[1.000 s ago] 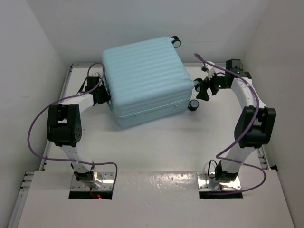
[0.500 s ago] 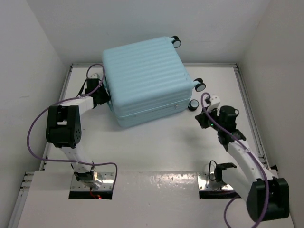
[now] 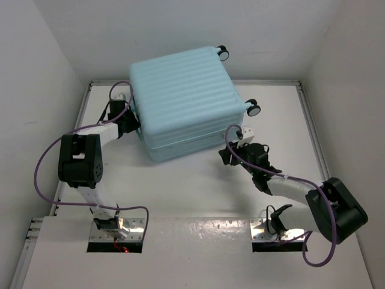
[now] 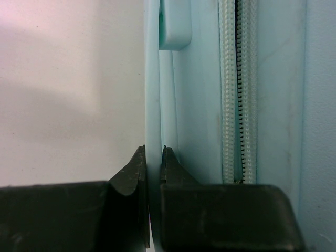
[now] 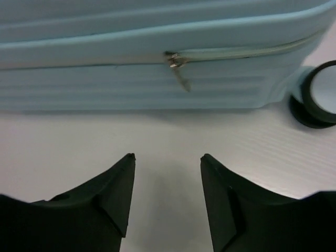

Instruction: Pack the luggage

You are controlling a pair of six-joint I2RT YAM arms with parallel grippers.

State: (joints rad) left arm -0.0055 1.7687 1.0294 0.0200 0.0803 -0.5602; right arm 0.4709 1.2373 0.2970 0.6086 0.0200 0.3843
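- Surface (image 3: 180, 192): one white surface, walled on three sides.
- Luggage (image 3: 180, 102): one pale aqua case, lying flat with its ribbed shell up in the upper centre of the top view and both halves together. The hard shell looks stiff and smooth, so fingers would probably slip on the broad faces. It is bulky and probably too heavy to lift with one arm. I judge the thin handle, the seam and the zipper hardware to be the usable holds.
- Left end effector (image 4: 152, 178): one, at the case's left side, clamped on a thin aqua handle of the case, beside the zipper track (image 4: 236, 94).
- Right end effector (image 5: 165, 178): one, low on the surface facing the case's near side, fingers apart with nothing between them.
- Wheels (image 3: 254, 109): two black ones show plainly from above at the case's right end. The right wrist view catches one at its right edge, probably a third.
- Zipper pull (image 5: 178, 65): one small metal tab, hanging on the seam in the upper middle of the right wrist view. It is thin and needs a fine pinch.
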